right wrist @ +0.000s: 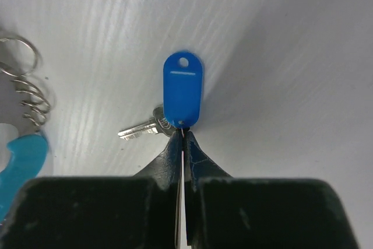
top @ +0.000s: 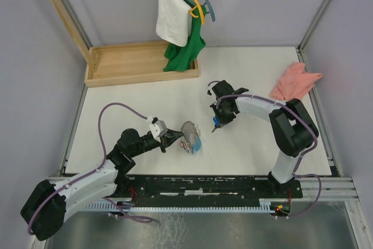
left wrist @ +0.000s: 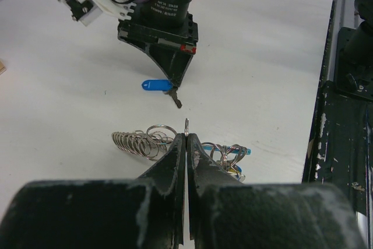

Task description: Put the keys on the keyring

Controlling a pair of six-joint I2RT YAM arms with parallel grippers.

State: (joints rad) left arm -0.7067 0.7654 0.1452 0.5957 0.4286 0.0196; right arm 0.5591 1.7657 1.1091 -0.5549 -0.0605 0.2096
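Note:
The blue-headed key hangs from my right gripper, its metal blade sticking out to the left just above the table. This gripper is shut on the small link at the tag's base. The key also shows in the left wrist view and from above. My left gripper is shut on one thin keyring standing on edge, part of a bundle of metal rings with a light-blue piece. The right gripper is a short way right of the left gripper. The red-headed key is not in view.
A coil of linked rings lies left of my left fingers, with more rings and blue bits to the right. A wooden tray stands at the back left, with a green cloth and white towel hanging above it. A pink cloth lies at the far right.

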